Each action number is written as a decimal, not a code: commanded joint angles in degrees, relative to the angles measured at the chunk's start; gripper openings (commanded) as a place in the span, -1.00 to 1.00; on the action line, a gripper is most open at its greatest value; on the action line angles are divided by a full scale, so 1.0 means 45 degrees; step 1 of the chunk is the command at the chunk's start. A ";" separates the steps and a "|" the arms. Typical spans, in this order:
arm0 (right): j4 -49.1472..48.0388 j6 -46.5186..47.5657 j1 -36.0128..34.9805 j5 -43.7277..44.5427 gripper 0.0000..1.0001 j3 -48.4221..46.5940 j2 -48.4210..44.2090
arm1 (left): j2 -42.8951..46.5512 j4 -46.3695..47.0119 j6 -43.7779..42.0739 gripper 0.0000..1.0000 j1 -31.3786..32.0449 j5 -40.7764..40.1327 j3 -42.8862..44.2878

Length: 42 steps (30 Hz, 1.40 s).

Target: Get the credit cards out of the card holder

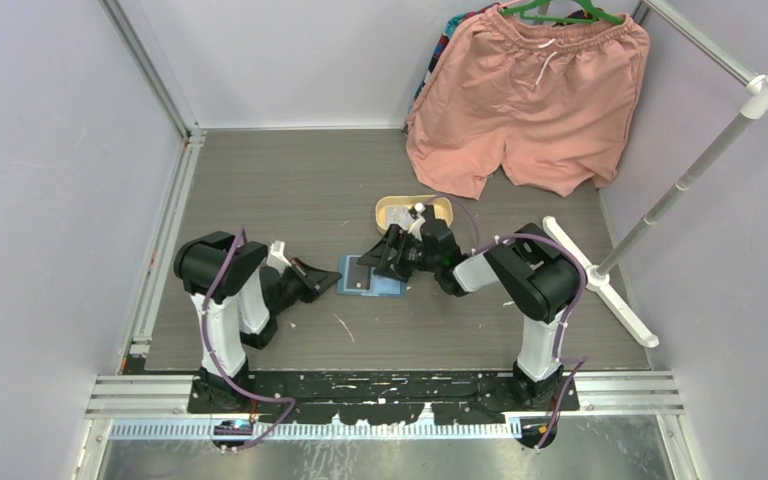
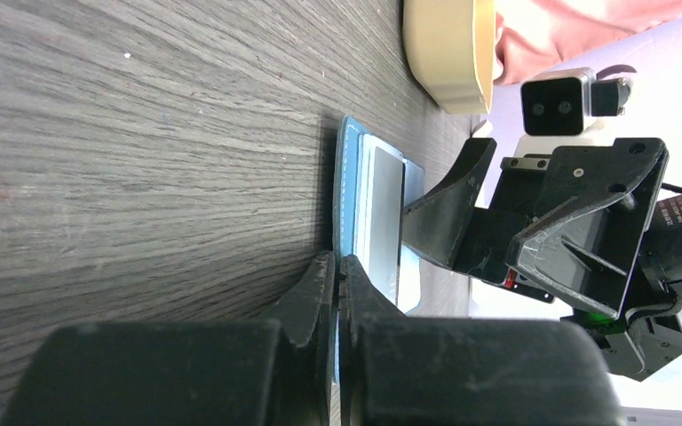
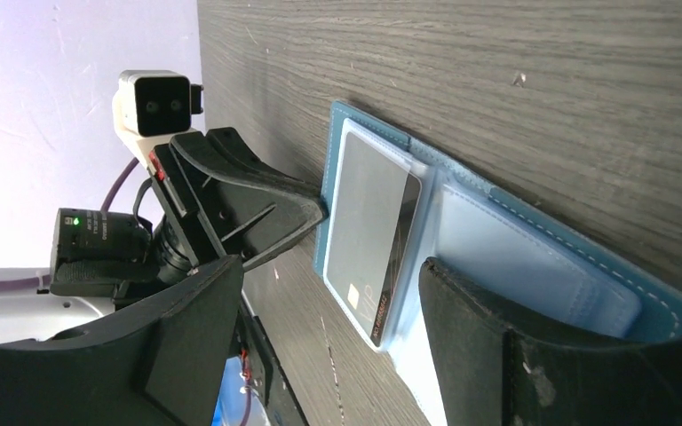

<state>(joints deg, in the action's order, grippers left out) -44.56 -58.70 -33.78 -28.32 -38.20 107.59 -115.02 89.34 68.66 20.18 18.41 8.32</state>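
**Mia:** What is the floor like?

**Ben:** It is a dark grey wood table [image 1: 260, 180]. Pale walls [image 1: 50, 150] stand on three sides, and a metal rail [image 1: 165, 250] runs down the left edge.

**Mia:** Is there lots of room?

**Ben:** Yes, the left side and the back left are bare. At the back right, pink shorts [image 1: 530, 100] hang on a green hanger [image 1: 560, 12]. A white rack [image 1: 690, 170] leans there too. A tan tray [image 1: 385, 207] sits just behind the middle.

**Mia:** Where is the card holder?

**Ben:** The blue card holder [image 1: 385, 288] lies open and flat in the middle of the table, between the two arms. A dark credit card [image 3: 364, 231] is tucked in its left half.

**Mia:** What is the left arm doing?

**Ben:** It is bent and reaches low to the right. The left gripper [image 1: 332, 280] is squeezed tight on the card holder's left edge.

**Mia:** And the right one?

**Ben:** It bends over to the left and tips down. The right gripper [image 1: 378, 262] hangs over the card holder with its fingers spread wide. It has nothing in it.
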 commanded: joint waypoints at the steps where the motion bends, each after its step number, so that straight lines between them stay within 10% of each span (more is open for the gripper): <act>1: 0.2273 0.0899 -0.0139 0.1034 0.57 -0.0397 0.0112 | -0.0962 -0.1631 -0.1284 -1.00 -0.0008 -0.0381 -0.0051; 42: -0.6347 -0.3481 -0.0252 -0.2730 0.58 0.0395 0.1531 | -0.2190 -0.1631 -0.1607 -1.00 -0.0012 -0.0043 0.0450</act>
<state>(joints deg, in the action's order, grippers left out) -65.08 -72.44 -34.04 -36.97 -36.62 115.26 -117.58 89.76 68.84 19.11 22.61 9.52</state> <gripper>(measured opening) 0.795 0.010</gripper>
